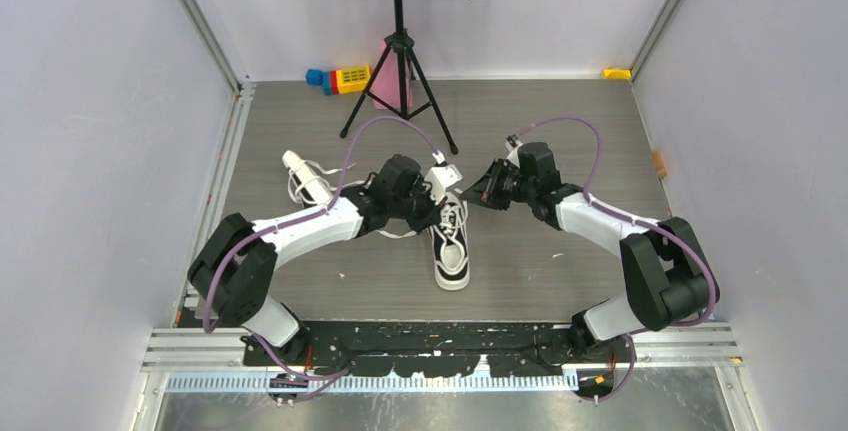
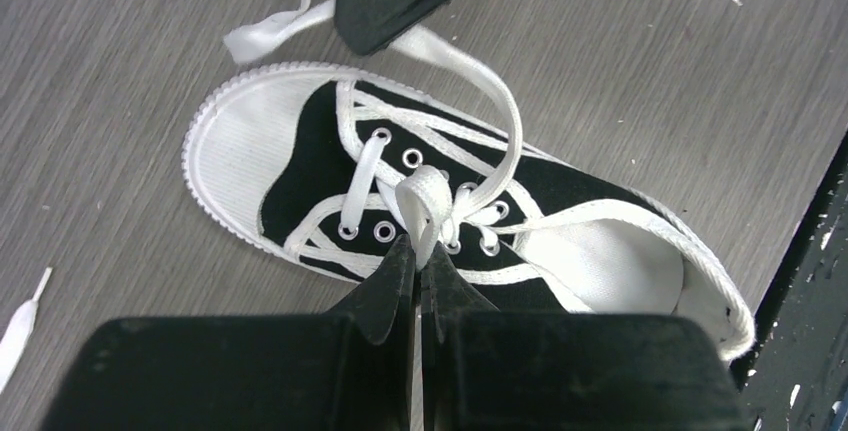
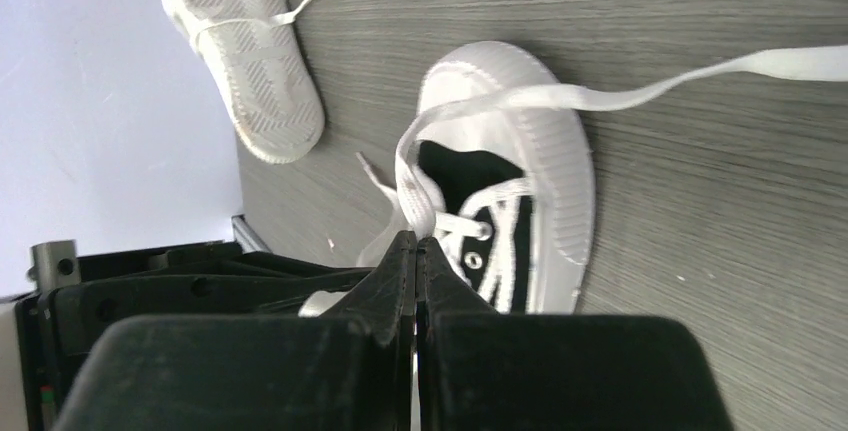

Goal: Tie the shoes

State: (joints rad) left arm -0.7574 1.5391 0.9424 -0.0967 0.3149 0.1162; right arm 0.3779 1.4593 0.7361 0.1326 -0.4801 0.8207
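Left end effector (image 2: 420,259) pinches a lace (image 2: 424,201) above the shoe (image 2: 290,151).

Left arm (image 1: 300,226) stretches toward 2 o'clock, right arm (image 1: 600,219) toward 10 o'clock. The left end effector (image 2: 420,263) and right end effector (image 3: 415,248) each pinch tight on a lace (image 2: 424,206).

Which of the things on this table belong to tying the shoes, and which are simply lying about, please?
For the job: upright shoe, its lace, second shoe, left gripper and right gripper, both shut on the lace.
Lying about: music stand, toy blocks, yellow piece.
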